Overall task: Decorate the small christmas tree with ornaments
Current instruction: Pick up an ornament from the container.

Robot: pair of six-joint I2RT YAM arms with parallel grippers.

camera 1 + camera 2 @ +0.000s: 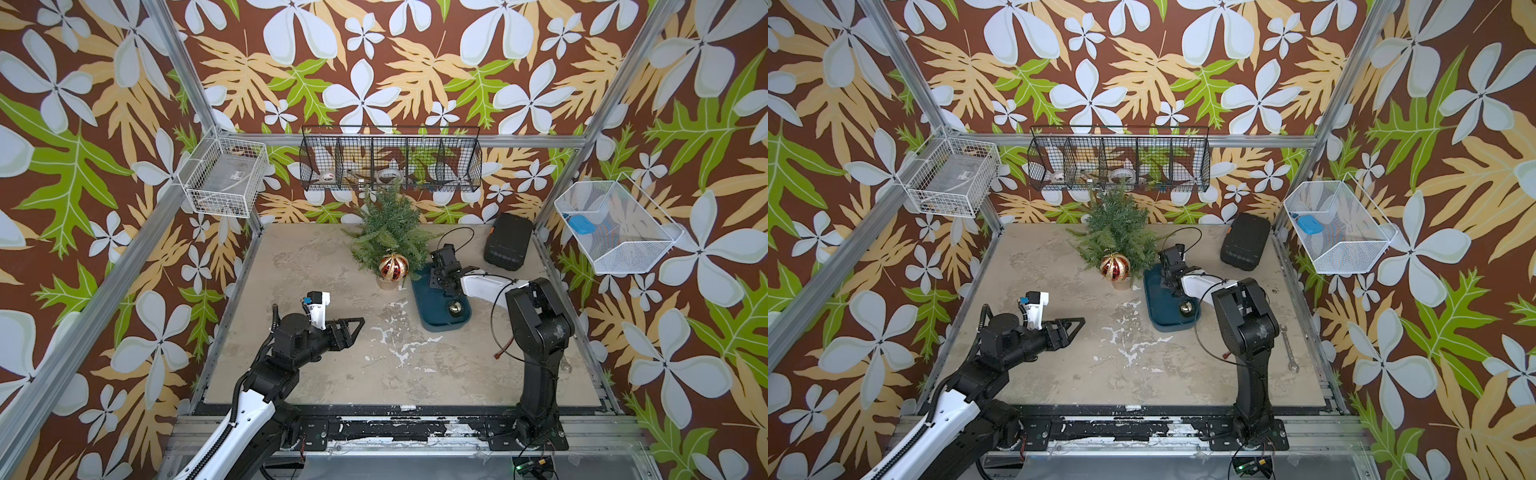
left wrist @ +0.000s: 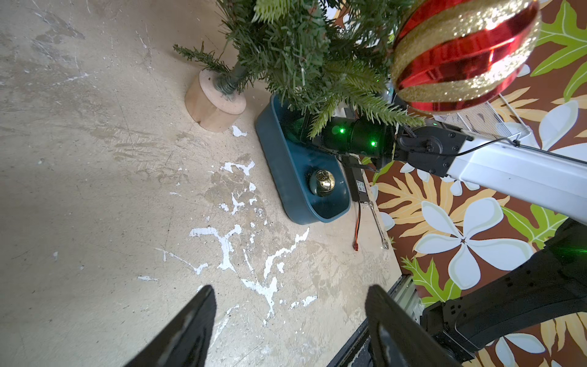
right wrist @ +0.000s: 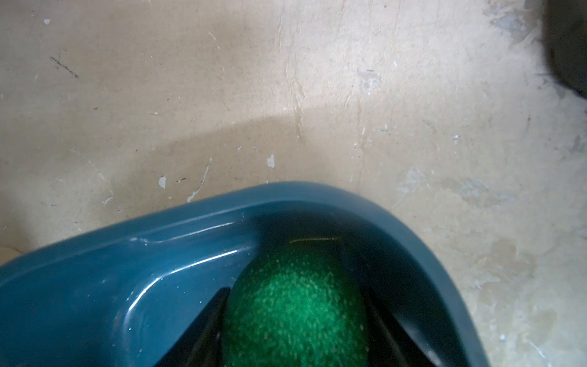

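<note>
The left arm (image 1: 291, 345) stretches forward and low. The left gripper (image 1: 354, 325) lies level, its jaws wide apart and empty. The right arm (image 1: 536, 328) folds forward. The right gripper (image 3: 297, 295) points down, jaws closed against a green ball (image 3: 295, 321).

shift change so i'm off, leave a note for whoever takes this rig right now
Left tool: open, empty, above the beige table.
Right tool: shut on the green glitter ball, down inside the teal plastic tray.
Done: the red-gold striped ball hangs on the small green christmas tree.
Left: hang the green ball, then the small shiny gold ball lying in the tray.
</note>
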